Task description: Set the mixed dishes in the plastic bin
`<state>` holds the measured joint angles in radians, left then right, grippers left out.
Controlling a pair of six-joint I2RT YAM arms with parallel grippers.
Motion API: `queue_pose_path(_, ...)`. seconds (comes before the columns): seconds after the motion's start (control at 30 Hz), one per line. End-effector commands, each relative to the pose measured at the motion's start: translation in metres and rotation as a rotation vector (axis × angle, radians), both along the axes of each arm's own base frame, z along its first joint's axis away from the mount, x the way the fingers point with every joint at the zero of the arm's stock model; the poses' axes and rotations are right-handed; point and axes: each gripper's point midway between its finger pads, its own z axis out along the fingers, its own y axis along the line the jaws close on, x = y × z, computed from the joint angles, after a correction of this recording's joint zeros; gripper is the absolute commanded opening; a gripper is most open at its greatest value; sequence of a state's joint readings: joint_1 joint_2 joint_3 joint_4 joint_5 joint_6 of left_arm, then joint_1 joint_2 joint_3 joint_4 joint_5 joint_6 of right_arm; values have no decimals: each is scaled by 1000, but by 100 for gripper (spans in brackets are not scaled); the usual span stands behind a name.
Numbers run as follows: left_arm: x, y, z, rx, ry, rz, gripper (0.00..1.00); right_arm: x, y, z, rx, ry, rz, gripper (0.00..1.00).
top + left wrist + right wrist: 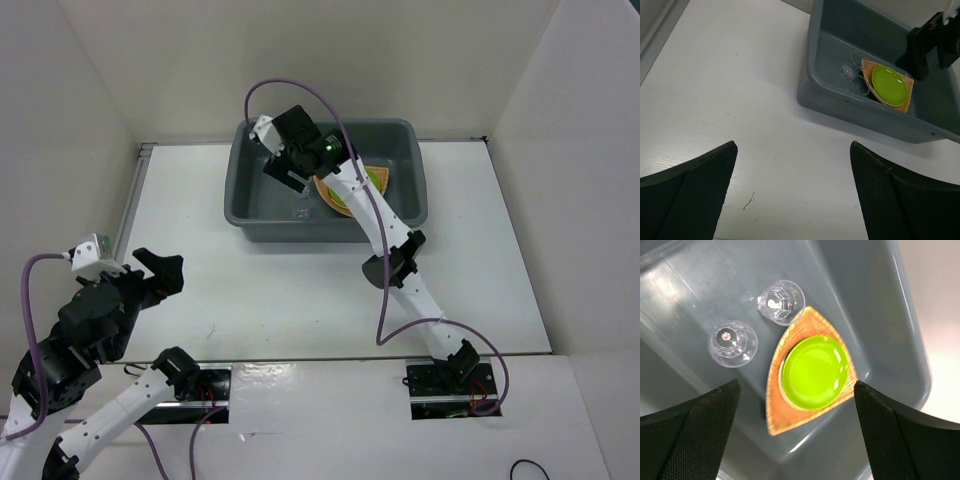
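From where I stand, the right pincer [285, 168] hangs wide open over the bin [240, 212]. Its arm [385, 235] crosses the near wall and bars the right half of the opening. Beneath it the woven tray [785, 420] under the green plate [814, 372] takes the middle of the floor. Two clear cups [733, 343] stand just beside the tray's tip. Bare table [740, 75] runs from the left pincer [792, 147] to the bin.

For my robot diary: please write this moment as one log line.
right gripper: open above bin | inside: woven tray, green plate on it, two cups | left gripper: open, empty
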<state>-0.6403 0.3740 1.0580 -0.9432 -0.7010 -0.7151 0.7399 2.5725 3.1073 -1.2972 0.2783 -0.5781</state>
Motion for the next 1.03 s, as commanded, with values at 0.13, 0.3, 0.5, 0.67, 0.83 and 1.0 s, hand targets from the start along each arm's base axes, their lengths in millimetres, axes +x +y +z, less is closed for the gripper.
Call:
queue_pose_path(0.13,-2,0,7,-38,-36,-6,100,-54,-89,156,261,-161,-244,99)
queue_pose_path(0.3,-4,-1,8,-44,-44,-16,100,-135,-180,149,109,-99,-334,99)
queue_pose_path(0.5,-1,-9,7,-26,-32,-59,100,-227,-300,72,-63,13,-449,99)
queue_pose_path(0.67,7,-19,4,15,-5,-86,100,-304,-375,19,-88,33,-539,99)
queue_pose_path(0.83,14,-29,-3,59,36,-118,100,-342,-396,-8,-99,14,-555,99)
queue_pose_path(1.0,21,-36,-8,88,68,-130,100,-357,-403,-6,-85,-75,-606,99)
